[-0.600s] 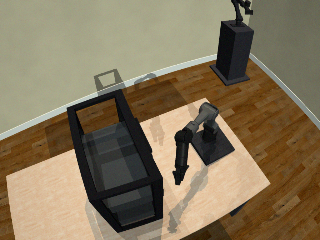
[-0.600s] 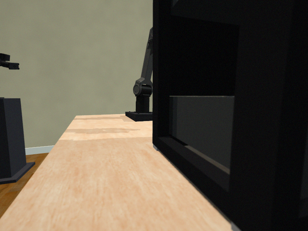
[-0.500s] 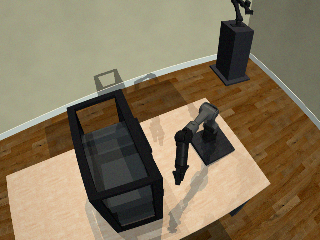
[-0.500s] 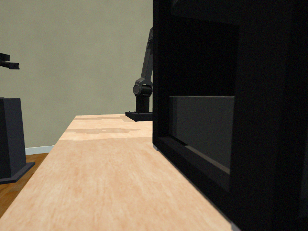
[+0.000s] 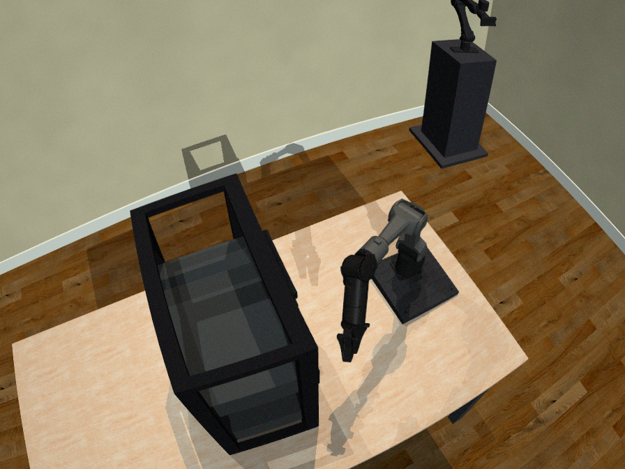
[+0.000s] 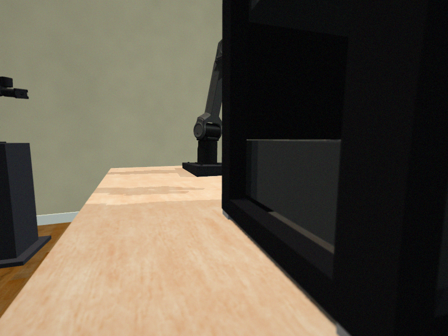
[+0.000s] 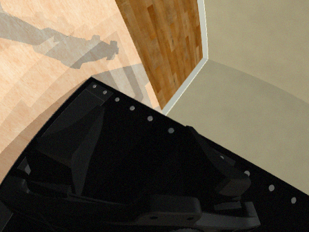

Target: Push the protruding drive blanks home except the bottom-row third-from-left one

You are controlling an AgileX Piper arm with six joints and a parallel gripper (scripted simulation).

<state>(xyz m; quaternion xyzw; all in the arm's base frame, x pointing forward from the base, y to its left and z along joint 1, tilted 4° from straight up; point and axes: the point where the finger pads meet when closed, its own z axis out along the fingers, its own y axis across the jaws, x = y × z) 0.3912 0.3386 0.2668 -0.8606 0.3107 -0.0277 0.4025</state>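
The black rack (image 5: pixel 242 368) (image 6: pixel 379 180) (image 7: pixel 138 168) stands on the table's left half, with the grey storage chassis (image 5: pixel 227 303) (image 6: pixel 293 177) inside it. The rack's side towards the arm shows small dark parts sticking out (image 5: pixel 293 287); the drive blanks themselves cannot be made out in any view. My gripper (image 5: pixel 347 353) (image 7: pixel 143 126) is open and empty. It is high above the table, just right of the rack's near corner and apart from it. In the wrist view the dark rack face with its row of holes fills the space behind the fingers. In the exterior view the rack hides the gripper.
The arm's base plate (image 5: pixel 434 297) (image 6: pixel 202 168) sits on the wooden table (image 5: pixel 100 378) (image 6: pixel 144 253) at the right. A dark pedestal (image 5: pixel 456 100) (image 6: pixel 14 202) carrying another arm stands on the floor in the far corner, away from the table.
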